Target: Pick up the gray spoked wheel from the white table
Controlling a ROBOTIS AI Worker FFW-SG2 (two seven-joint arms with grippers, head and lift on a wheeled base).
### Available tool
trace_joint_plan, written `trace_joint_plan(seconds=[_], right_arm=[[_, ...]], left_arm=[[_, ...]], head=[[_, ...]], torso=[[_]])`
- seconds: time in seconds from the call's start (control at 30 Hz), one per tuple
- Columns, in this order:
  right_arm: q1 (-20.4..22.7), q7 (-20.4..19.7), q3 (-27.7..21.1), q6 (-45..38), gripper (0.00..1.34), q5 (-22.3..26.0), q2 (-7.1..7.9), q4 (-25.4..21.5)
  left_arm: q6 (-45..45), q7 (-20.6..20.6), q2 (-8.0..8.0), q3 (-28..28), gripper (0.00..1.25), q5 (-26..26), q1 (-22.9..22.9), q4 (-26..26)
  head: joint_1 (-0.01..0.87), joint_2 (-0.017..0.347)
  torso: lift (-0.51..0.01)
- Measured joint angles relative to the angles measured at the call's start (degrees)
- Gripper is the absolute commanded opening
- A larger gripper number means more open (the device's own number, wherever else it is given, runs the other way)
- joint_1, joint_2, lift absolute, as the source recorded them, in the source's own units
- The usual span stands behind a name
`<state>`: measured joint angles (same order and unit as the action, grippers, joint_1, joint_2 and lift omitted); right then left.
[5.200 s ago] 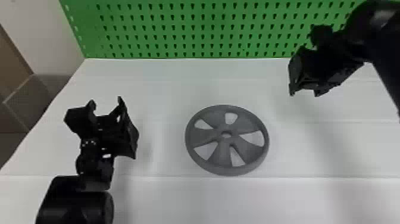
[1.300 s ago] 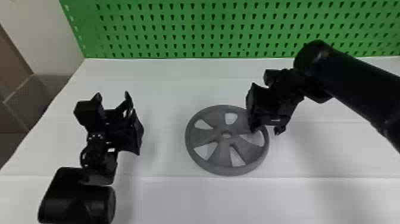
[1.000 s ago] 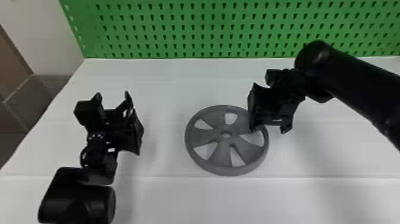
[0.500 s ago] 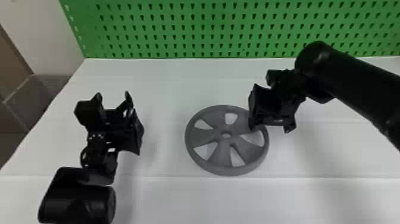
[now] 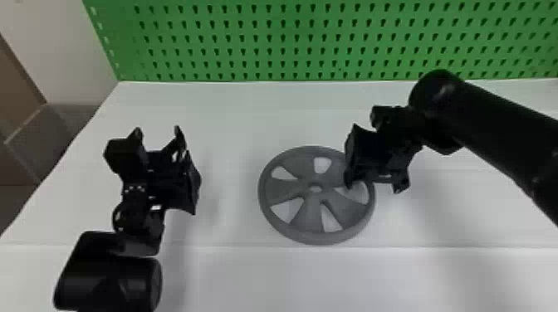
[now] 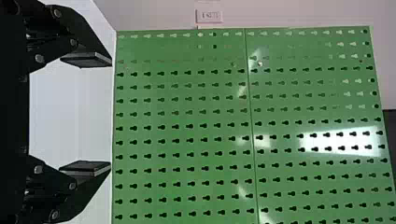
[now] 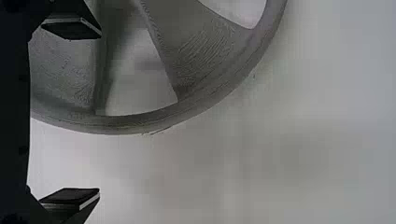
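Head view: right claw [image 5: 375,186] points down, spread at wheel [image 5: 312,215] edge.

I have the gray spoked wheel [image 5: 311,218] lying flat on the white table [image 5: 232,282], a little right of the middle of my head view. It's a single dark, matte gray all over, with a round, thick rim and five broad spokes running in to a small hub with a hole at its centre. Between the spokes I count five wedge-shaped openings, and the white tabletop shows through them. From the right wrist view I can make out fine lines across the spoke faces. The rim's near edge comes right up by a seam running left to right across the table. Part of the wheel's right side, toward the far edge, is hidden from my head view.
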<state>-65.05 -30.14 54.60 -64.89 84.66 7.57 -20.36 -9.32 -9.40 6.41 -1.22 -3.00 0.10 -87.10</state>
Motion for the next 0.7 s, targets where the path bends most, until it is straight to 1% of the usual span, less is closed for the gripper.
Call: trace_joint_plan(seconds=[0.33, 0.7], right_arm=[[1.1, 0.1, -1.5, 0.7, 1.23, -2.6, -0.65, 0.1], [2.0, 0.1, -1.8, 1.4, 1.22, -2.9, -0.56, 0.1]], left_arm=[[0.0, -0.1, 0.00, 0.0, 0.78, -0.1, -0.1, 0.0], [0.0, -0.1, 0.00, -0.2, 0.78, -0.2, -0.1, 0.0]], head=[[0.779, 0.077], [0.779, 0.077]], torso=[[-0.078], [-0.078]])
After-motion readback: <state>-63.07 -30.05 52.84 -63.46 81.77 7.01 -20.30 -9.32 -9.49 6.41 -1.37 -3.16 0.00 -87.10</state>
